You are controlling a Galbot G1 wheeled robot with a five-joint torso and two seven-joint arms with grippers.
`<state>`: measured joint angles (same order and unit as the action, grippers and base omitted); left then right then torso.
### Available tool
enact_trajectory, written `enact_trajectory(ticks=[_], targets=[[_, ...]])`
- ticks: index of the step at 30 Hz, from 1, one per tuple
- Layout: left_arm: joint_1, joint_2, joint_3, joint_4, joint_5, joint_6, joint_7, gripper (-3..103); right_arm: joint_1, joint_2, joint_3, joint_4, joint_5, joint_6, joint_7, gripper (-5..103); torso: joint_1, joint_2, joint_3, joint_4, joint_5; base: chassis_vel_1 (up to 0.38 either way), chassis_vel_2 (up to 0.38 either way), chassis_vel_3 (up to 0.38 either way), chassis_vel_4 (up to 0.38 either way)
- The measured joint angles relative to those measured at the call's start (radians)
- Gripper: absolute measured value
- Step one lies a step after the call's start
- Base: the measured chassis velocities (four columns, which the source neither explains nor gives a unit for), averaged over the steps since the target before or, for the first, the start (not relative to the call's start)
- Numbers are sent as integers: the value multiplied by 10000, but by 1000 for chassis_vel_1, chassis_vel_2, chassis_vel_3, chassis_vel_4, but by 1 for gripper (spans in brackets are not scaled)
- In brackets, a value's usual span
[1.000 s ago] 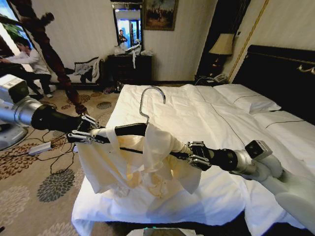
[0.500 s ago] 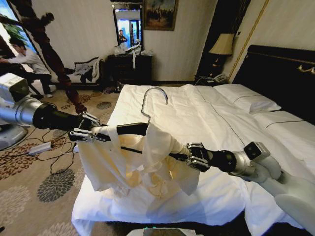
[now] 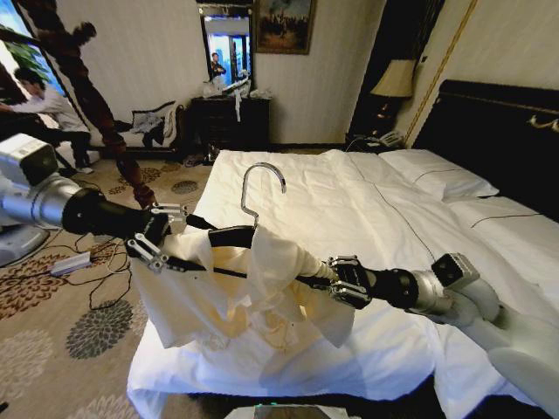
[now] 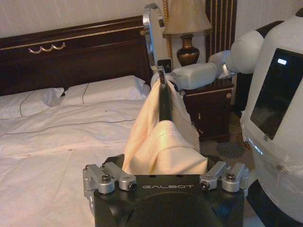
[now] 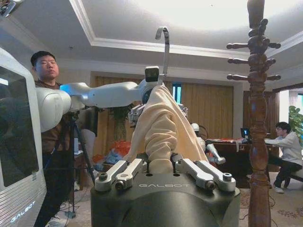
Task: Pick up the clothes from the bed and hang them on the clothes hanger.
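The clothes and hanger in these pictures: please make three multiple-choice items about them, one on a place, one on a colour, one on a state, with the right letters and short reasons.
1. Where is the clothes hanger?
A. Lying on the pillow
B. Held in the air between the two grippers
C. On the carpet

2. What colour are the clothes?
A. Cream, pale yellow
B. Dark blue
C. Red

3. How are the clothes now?
A. Folded flat on the bed
B. Draped over the hanger
C. Spread on the floor

Answers:
1. B: right gripper grips one end, left gripper is open at the other.
2. A: yellower than the white bedding.
3. B: fabric hangs from the hanger's arms.
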<state>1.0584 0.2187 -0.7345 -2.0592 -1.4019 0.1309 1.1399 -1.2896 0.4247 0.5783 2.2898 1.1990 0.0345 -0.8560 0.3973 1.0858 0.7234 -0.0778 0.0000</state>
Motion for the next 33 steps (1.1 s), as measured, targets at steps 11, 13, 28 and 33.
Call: enact_trajectory(ticks=[11, 13, 28, 33], targets=[[104, 410, -129, -252, -442, -59, -459, 63, -194, -35, -58, 229, -601, -23, -73, 19, 0, 0, 0, -1, 1, 0, 0, 0, 0], [114, 426, -141, -296, -498, -59, -494, 62, -190, -38, -82, 251, -636, -40, -63, 19, 0, 0, 0, -1, 1, 0, 0, 0, 0], [116, 279, -100, -410, -595, 212, -382, 19, -128, -50, -127, 281, -566, -45, 35, 19, 0, 0, 1, -1, 1, 0, 0, 0, 0], [105, 106, -54, -338, -589, 306, -290, 19, -119, -35, -152, 280, -554, 0, 78, 19, 0, 0, 0, 0, 0, 0, 0, 0, 0]])
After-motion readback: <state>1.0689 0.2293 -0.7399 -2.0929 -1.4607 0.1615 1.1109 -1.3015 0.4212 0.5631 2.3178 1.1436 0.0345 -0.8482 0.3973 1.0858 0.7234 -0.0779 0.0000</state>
